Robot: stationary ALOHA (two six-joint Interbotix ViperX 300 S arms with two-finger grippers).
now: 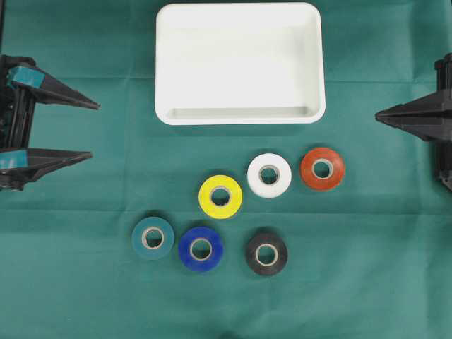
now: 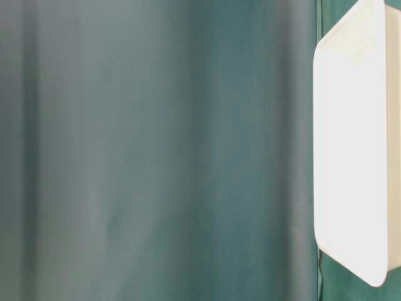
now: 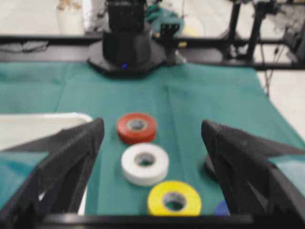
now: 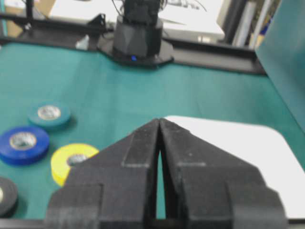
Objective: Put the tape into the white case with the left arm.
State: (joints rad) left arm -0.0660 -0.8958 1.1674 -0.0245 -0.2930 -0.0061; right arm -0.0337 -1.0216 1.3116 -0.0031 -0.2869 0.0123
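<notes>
left gripper (image 1: 94,130) at 9 o'clock edge, level, fingers spread wide, holding nothing. white case (image 1: 240,113) at 12, six tape rolls below it, yellow roll (image 1: 220,196) nearest centre. right gripper (image 1: 378,115) pinched together.

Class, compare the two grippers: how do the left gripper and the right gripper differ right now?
The left gripper stands wide open, while the right gripper has its fingers pressed together. The left gripper's fingers carry teal patches; the right gripper's are plain black. Shared: both are black and pointed, hold nothing, and sit at the table's edges, away from the tape rolls.
</notes>
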